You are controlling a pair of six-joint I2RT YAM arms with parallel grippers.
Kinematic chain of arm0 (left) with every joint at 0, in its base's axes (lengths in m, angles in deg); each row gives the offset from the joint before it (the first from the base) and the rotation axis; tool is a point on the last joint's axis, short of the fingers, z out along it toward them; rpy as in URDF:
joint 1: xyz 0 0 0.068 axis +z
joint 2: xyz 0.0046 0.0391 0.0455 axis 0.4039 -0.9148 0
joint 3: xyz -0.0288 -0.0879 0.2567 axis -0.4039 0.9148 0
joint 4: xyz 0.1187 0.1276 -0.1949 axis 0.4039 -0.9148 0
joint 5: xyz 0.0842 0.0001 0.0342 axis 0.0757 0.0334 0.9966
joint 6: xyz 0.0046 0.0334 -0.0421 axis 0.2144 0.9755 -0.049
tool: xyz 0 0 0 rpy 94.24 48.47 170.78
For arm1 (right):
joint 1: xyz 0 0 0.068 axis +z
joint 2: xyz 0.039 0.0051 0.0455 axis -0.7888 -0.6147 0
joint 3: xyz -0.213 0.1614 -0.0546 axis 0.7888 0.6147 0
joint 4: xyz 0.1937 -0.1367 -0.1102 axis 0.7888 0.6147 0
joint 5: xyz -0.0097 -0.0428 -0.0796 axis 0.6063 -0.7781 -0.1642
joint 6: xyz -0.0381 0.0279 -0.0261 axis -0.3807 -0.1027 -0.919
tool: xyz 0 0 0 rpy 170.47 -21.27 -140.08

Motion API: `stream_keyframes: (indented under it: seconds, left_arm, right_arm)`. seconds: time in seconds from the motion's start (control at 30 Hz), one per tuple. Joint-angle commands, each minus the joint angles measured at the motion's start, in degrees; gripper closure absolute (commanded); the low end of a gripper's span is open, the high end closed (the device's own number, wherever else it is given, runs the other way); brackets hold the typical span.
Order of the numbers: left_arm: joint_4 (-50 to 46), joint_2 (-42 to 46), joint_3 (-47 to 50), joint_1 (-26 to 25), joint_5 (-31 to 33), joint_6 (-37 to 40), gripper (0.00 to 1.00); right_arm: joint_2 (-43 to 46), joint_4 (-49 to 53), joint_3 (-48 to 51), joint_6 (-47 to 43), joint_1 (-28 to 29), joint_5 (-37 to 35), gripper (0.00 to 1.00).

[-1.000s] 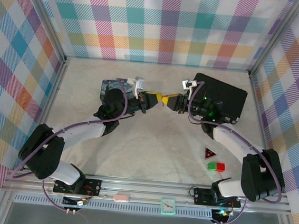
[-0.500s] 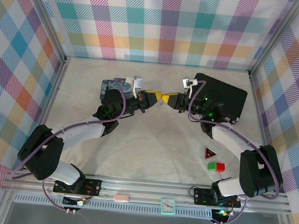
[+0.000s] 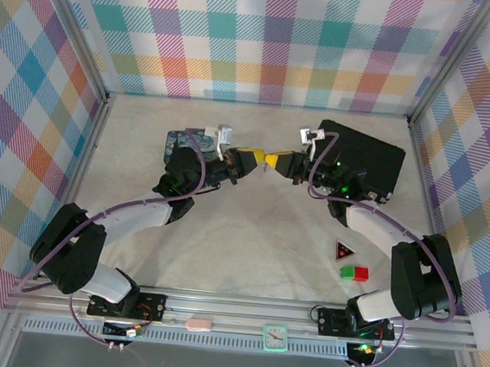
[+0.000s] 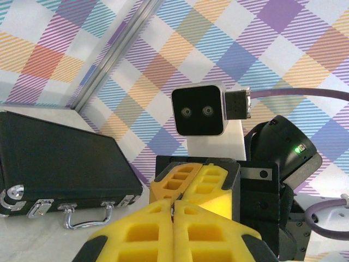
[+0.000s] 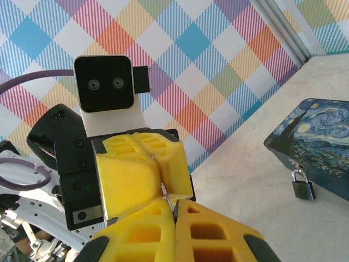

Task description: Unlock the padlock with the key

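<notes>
Over the pale table [image 3: 248, 244], mid-frame, the left gripper [image 3: 253, 161] and right gripper [image 3: 271, 160] both clamp shut on the key [image 5: 165, 191], so only one should loosen, slowly.

one padlock [image 5: 303, 186], one tin [image 5: 322, 134], one case [image 4: 54, 161]

No readable text, brand, number or sign on anything.
</notes>
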Motion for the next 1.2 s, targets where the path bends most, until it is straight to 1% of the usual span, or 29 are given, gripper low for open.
stream_keyframes:
  seconds: [0.0,0.03,0.1,0.13,0.17,0.2,0.23,0.3,0.4,0.53,0.6,0.7,0.77,0.8,0.87,0.9,0.93,1.07,1.17]
  left_arm:
    - [3.09,-0.36,0.86,-0.31,-0.11,-0.95,0.99]
    - [2.80,-0.11,1.20,-0.09,0.81,-1.36,0.87]
    - [0.71,0.83,1.72,1.50,3.04,-2.93,0.48]
    - [-0.42,1.46,2.03,2.51,4.02,-3.61,0.36]
    - [-2.09,2.24,2.50,3.85,5.21,-4.23,0.29]
    - [-4.23,3.16,2.94,5.31,6.16,-4.45,0.27]
    - [-6.79,3.97,3.19,6.55,6.89,-4.37,0.26]
    - [-16.29,6.28,3.16,9.35,10.04,-3.07,0.25]
    - [-31.98,9.21,2.69,13.18,17.31,-1.27,0.23]
    - [-44.36,11.13,3.24,17.16,24.47,2.05,0.18]
    - [-49.09,10.27,2.90,19.01,25.54,3.82,0.16]
    - [-51.49,6.88,2.50,21.10,24.21,5.87,0.16]
    - [-51.42,3.90,1.80,22.22,22.08,7.30,0.19]
    - [-51.62,1.78,1.26,22.70,21.50,7.98,0.22]
    - [-51.45,-1.72,-0.33,23.37,20.22,9.59,0.34]
    - [-51.00,-3.54,-0.96,23.56,19.70,10.24,0.38]
    - [-50.43,-4.97,-1.55,23.60,19.18,10.82,0.40]
    - [-48.59,-10.49,-4.04,23.69,17.53,11.34,0.43]
    - [-47.85,-13.83,-5.17,23.67,17.85,11.17,0.43]
  right_arm:
    - [-0.71,-2.16,0.65,-0.47,0.08,0.32,1.00]
    - [-0.71,-1.47,0.75,-1.17,0.10,-0.13,1.00]
    - [-0.38,2.37,0.88,-3.68,0.11,-1.54,1.00]
    - [-0.21,4.35,0.87,-5.06,0.10,-2.26,1.00]
    - [0.13,6.61,1.03,-6.62,0.10,-3.04,1.00]
    - [0.42,8.35,1.30,-8.00,0.12,-4.03,1.00]
    - [0.81,9.88,1.73,-9.01,0.10,-4.94,1.00]
    - [1.54,15.04,2.18,-11.92,0.24,-7.47,1.00]
    - [2.57,21.14,2.83,-15.50,0.61,-11.93,1.00]
    - [3.07,26.80,3.61,-19.19,1.54,-16.93,1.00]
    - [2.86,28.83,3.64,-20.16,1.95,-19.20,1.00]
    - [2.24,29.72,3.79,-20.47,2.21,-19.99,1.00]
    - [2.01,30.01,3.53,-20.77,2.46,-19.95,1.00]
    - [2.09,30.34,3.45,-20.94,2.56,-20.10,1.00]
    - [2.43,31.01,3.26,-21.61,2.74,-20.39,1.00]
    - [2.77,31.38,3.24,-21.89,2.81,-20.61,1.00]
    - [3.05,31.77,3.24,-22.11,2.87,-20.78,1.00]
    - [4.67,33.30,3.82,-23.21,3.02,-21.74,1.00]
    - [5.58,33.85,4.35,-23.53,3.05,-22.41,1.00]
